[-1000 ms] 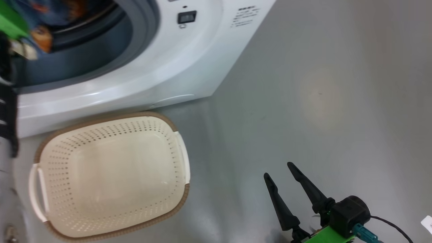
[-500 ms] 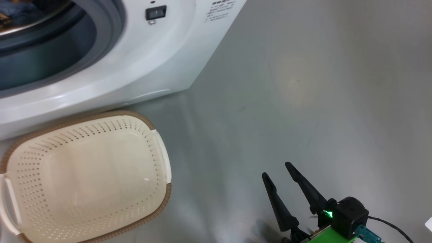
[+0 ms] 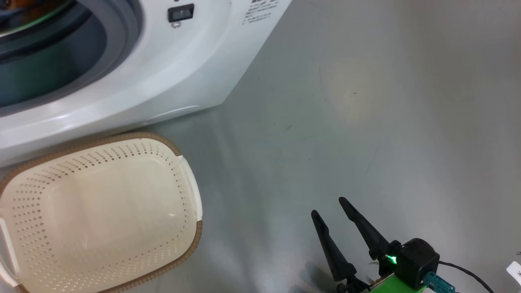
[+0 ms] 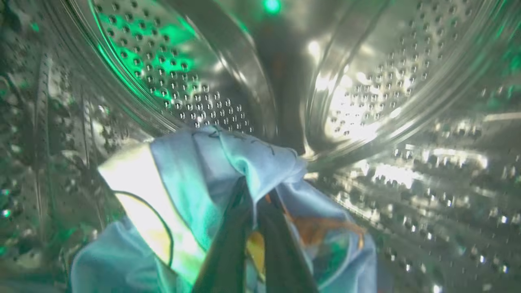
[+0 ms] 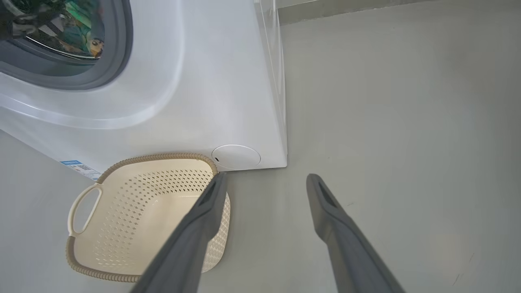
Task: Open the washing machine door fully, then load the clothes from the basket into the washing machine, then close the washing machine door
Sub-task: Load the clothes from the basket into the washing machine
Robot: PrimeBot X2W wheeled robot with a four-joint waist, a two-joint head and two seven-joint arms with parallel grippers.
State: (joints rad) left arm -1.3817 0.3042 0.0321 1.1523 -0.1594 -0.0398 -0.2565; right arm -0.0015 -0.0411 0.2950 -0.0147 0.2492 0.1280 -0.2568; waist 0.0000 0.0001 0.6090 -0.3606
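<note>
In the left wrist view my left gripper (image 4: 254, 203) is inside the perforated steel drum (image 4: 195, 110), shut on the light blue clothes (image 4: 195, 171), which hang bunched around its fingers. The washing machine (image 3: 183, 73) stands at the upper left of the head view with its grey gasket (image 3: 122, 40) exposed; the washing machine door is out of view. The cream basket (image 3: 101, 211) lies on the floor before it with nothing inside. My right gripper (image 3: 328, 206) hovers open over the floor to the basket's right. The right gripper (image 5: 266, 176) has nothing between its fingers, and the clothes (image 5: 87, 36) are inside the drum.
Grey floor (image 3: 366, 122) stretches to the right of the washer and basket. The basket (image 5: 122, 211) sits close against the washer's lower front, near a round white cap (image 5: 236, 156) and a blue label (image 5: 75, 167).
The head camera has turned, so washer and basket sit further left. The left arm with the clothes, at the drum mouth a second ago, has left the head view. The right gripper stays open.
</note>
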